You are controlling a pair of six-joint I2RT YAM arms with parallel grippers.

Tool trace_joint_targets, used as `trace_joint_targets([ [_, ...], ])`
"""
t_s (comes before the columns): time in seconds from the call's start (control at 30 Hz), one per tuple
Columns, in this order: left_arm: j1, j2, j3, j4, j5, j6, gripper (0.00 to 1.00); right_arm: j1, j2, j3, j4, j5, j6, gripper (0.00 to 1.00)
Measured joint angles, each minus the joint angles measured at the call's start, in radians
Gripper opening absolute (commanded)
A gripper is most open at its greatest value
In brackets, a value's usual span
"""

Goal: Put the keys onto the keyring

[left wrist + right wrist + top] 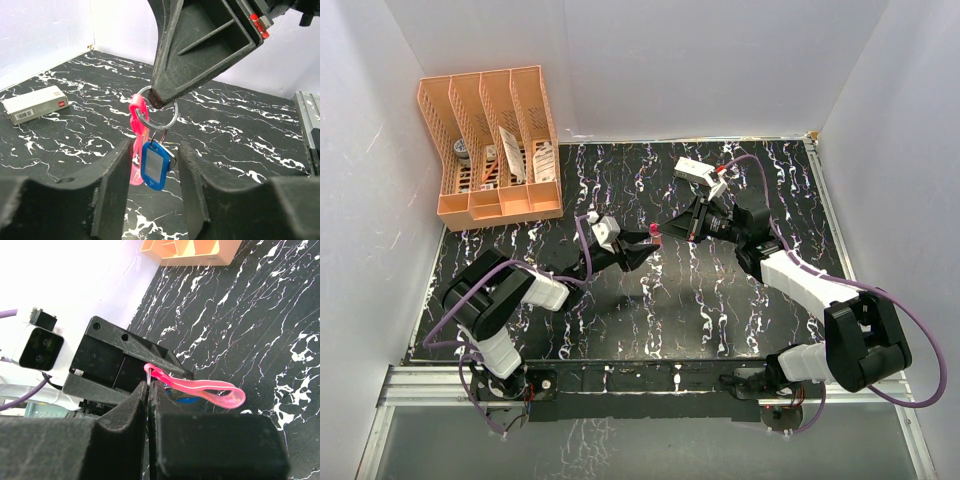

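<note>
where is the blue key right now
In the left wrist view the blue key hangs mid-frame from the ring pinched by the right gripper, right of the pink key and between the fingers of the left gripper.

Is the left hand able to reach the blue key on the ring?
Probably yes: the blue key hangs freely between the left hand's fingers with nothing blocking; the right hand pinches only the ring above.

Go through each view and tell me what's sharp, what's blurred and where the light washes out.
Top view: even light, no hard shadows, but the pink tag is only a speck. Left wrist view: keyring, pink tag and blue tag sharp; its own fingers a soft dark mass. Right wrist view: wall at left washed out white, near fingers blurred, pink tag crisp.
</note>
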Motion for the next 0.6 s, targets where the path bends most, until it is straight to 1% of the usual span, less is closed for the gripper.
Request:
trace_joint_targets([
  [0.1,0.000,0.012,0.011,0.002,0.016,0.000,0.19,0.000,0.000,0.000,-0.008,0.000,0.000,0.00],
  [0.13,0.000,0.014,0.013,0.002,0.021,0.000,0.10,0.000,0.000,0.000,-0.011,0.000,0.000,0.00],
  [0.17,0.000,0.014,0.014,0.003,0.026,0.001,0.05,0.000,0.000,0.000,-0.013,0.000,0.000,0.00],
  [0.2,0.000,0.014,0.014,0.004,0.029,0.001,0.02,0.000,0.000,0.000,-0.013,0.000,0.000,0.00],
  [0.3,0.000,0.014,0.014,0.004,0.033,0.003,0.00,0.000,-0.002,0.000,-0.014,-0.004,0.000,0.00],
  [0.47,0.000,0.014,0.014,0.004,0.033,0.011,0.00,0.000,-0.002,0.000,-0.023,-0.004,0.000,0.00],
  [0.6,0.000,0.008,0.014,0.001,0.032,0.044,0.00,0.000,-0.002,0.001,-0.052,-0.010,-0.008,0.00],
])
